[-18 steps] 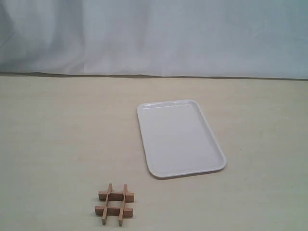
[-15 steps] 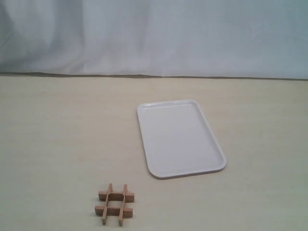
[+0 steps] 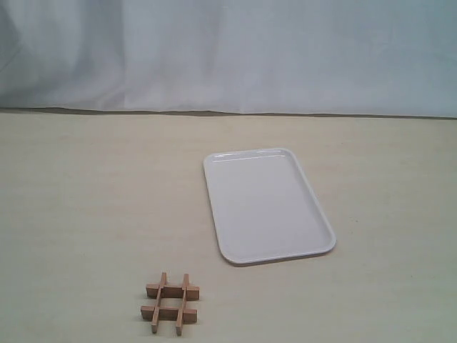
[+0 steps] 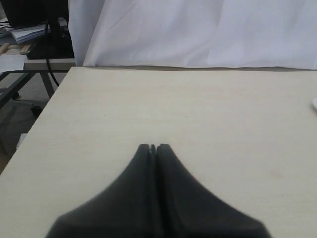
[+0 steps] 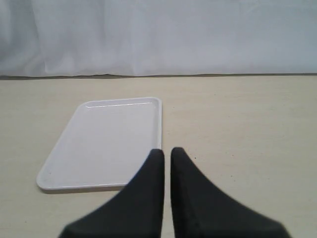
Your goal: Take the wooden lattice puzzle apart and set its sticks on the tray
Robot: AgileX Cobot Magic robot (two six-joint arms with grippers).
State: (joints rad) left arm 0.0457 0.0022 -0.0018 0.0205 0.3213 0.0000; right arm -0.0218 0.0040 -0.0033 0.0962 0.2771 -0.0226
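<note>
The wooden lattice puzzle lies whole on the table near the front edge, its four light-brown sticks interlocked in a "#". Behind it and to the right sits the white tray, with nothing on it. No arm shows in the exterior view. In the left wrist view my left gripper is shut over bare tabletop, holding nothing, and the puzzle is out of that view. My right gripper is held well above the table, with the tray ahead and to its left, its fingers almost together with only a thin slit and nothing between them.
A white cloth backdrop hangs along the table's far edge. In the left wrist view the table's left edge drops off beside a desk with cables and papers.
</note>
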